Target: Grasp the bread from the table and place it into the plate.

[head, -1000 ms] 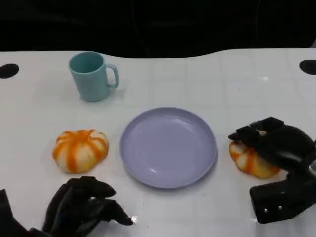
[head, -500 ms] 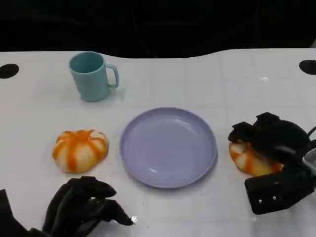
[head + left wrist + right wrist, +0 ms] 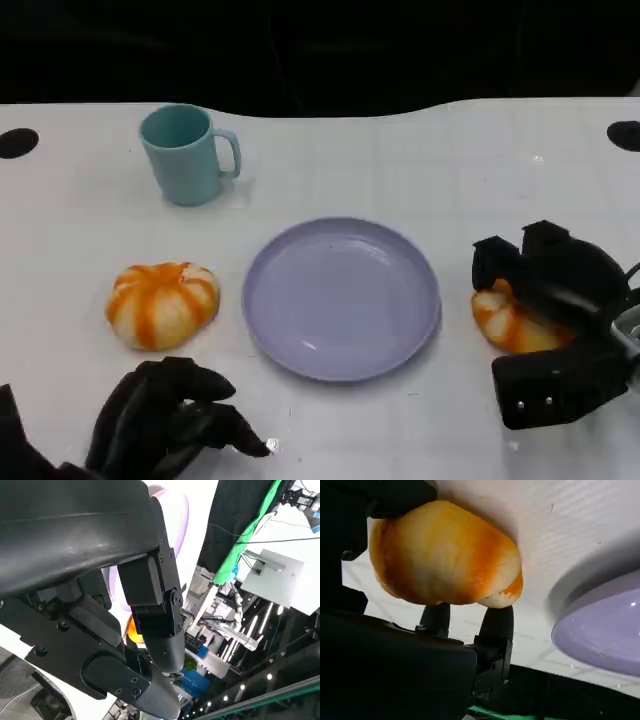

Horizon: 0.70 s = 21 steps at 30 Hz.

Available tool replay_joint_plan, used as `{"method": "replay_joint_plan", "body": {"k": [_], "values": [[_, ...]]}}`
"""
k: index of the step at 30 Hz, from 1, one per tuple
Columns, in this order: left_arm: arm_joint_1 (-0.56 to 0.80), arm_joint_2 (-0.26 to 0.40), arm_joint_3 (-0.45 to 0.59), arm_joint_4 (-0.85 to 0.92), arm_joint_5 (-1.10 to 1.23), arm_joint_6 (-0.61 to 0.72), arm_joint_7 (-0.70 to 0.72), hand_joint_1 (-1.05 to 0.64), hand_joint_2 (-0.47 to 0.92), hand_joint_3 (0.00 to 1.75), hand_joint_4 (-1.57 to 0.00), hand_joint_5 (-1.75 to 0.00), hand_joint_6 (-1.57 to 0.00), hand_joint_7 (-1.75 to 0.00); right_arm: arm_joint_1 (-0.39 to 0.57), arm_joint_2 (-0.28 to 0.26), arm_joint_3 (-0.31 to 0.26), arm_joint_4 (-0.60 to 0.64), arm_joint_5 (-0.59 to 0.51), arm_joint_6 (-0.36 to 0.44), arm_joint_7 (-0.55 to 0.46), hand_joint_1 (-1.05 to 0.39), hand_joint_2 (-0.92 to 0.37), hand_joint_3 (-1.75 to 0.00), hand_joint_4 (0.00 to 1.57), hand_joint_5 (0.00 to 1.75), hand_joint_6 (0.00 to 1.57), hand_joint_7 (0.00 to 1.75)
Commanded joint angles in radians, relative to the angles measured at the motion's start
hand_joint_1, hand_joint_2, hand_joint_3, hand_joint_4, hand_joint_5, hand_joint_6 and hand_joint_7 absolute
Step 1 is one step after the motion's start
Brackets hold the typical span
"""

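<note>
Already bread within right hand

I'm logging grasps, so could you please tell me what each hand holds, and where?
The right hand grips the bread right of the plate, fingers over its top and sides. The left hand holds nothing.

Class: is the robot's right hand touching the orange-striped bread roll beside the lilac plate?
Touching. In the right wrist view, the black fingers press against the orange-striped bread roll; the head view shows the right hand wrapping it.
</note>
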Motion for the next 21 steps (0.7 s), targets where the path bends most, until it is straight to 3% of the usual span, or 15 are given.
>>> {"method": "replay_joint_plan", "body": {"k": [1,4,7,9,12,16,21], "values": [[0.009,0.010,0.003,0.000,0.006,-0.010,0.004,-0.92,0.65,0.00,-1.57,-0.40,-1.57,-0.14,-0.013,-0.005,0.014,0.027,-0.002,-0.044,-0.116,-0.46,0.07,-1.75,1.06,1.75,0.64,1.75],[0.010,0.009,0.003,-0.001,0.007,-0.013,0.006,-0.92,0.65,0.00,-1.57,-0.41,-1.57,-0.14,-0.015,-0.004,0.022,0.040,0.001,-0.073,-0.171,-0.53,-0.06,-1.75,1.17,1.75,0.73,1.75],[0.013,0.008,0.002,-0.004,0.008,-0.016,0.007,-0.92,0.65,0.00,-1.57,-0.41,-1.57,-0.14,-0.017,-0.005,0.022,0.048,0.007,-0.104,-0.201,-0.55,-0.26,-1.75,1.41,1.75,1.06,1.75],[0.012,0.009,0.002,-0.002,0.007,-0.016,0.004,-0.92,0.65,0.00,-1.57,-0.40,-1.57,-0.13,-0.020,-0.005,0.024,0.052,0.005,-0.116,-0.214,-0.59,-0.50,-1.75,1.54,1.75,1.32,1.75],[0.013,0.011,0.003,-0.004,0.003,-0.007,0.004,-0.91,0.65,0.00,-1.57,-0.40,-1.57,-0.13,-0.027,-0.008,0.040,0.051,-0.015,-0.105,-0.246,-0.63,-0.59,-1.75,1.57,1.75,1.52,1.75],[0.013,0.011,0.002,-0.003,0.002,-0.006,0.001,-0.90,0.65,0.00,-1.57,-0.39,-1.57,-0.13,-0.030,-0.009,0.053,0.050,-0.027,-0.096,-0.290,-0.65,-0.58,-1.75,1.57,1.75,1.57,1.75],[0.012,0.012,0.003,-0.003,0.001,-0.003,0.001,-0.90,0.65,0.00,-1.57,-0.40,-1.57,-0.13,-0.030,-0.009,0.044,0.042,-0.008,-0.125,-0.336,-0.70,-0.67,-1.75,1.57,1.75,1.57,1.75]]}}
